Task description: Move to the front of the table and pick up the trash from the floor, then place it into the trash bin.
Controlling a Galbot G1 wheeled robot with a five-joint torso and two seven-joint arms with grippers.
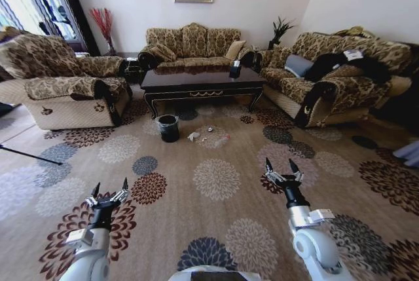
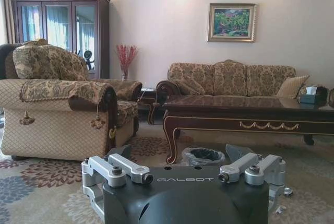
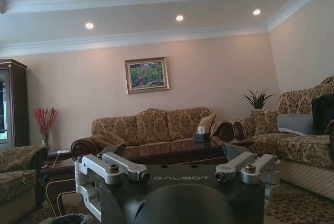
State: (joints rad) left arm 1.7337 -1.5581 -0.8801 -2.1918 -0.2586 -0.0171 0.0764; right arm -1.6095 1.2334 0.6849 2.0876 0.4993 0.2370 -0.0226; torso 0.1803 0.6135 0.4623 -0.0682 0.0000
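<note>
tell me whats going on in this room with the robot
The robot stands on the carpet some way back from the coffee table, holding nothing. Its left end effector and right end effector are both open and raised in front of it. Bits of trash lie on the floor in front of the table, beside the small black bin. Nothing has been picked up yet.

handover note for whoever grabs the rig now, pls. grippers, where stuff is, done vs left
Left gripper: open, empty, raised above table height.
Right gripper: open, empty, also raised.
Table is ahead, not yet reached.
Trash bin stands at the table's front left leg.
Trash lies on the carpet right of the bin.
Done: nothing picked.
Left: drive up, pick the trash, bin it.
</note>
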